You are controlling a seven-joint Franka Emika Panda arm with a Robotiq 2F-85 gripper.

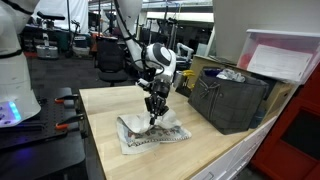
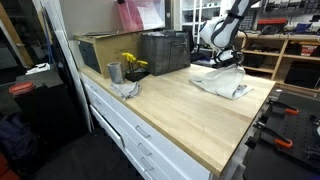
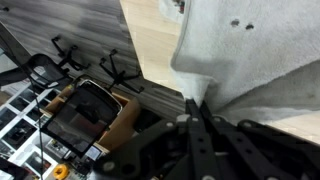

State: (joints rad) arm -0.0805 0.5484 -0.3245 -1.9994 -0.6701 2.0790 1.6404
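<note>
A white cloth with dark print (image 1: 150, 134) lies crumpled on the wooden table (image 1: 190, 150); it also shows in an exterior view (image 2: 222, 84). My gripper (image 1: 154, 113) is raised above the table with the cloth, shut on a pinched fold of it. In the wrist view the fingers (image 3: 197, 112) are closed together on a raised fold of the white cloth (image 3: 250, 60), which fills the upper right of the picture.
A dark mesh crate (image 1: 232, 98) stands on the table near the cloth, also seen in an exterior view (image 2: 165, 52). A metal cup (image 2: 114, 72), yellow-handled tools and a grey rag (image 2: 126, 89) sit near the table's other end. Cabinet drawers (image 2: 140, 135) run below.
</note>
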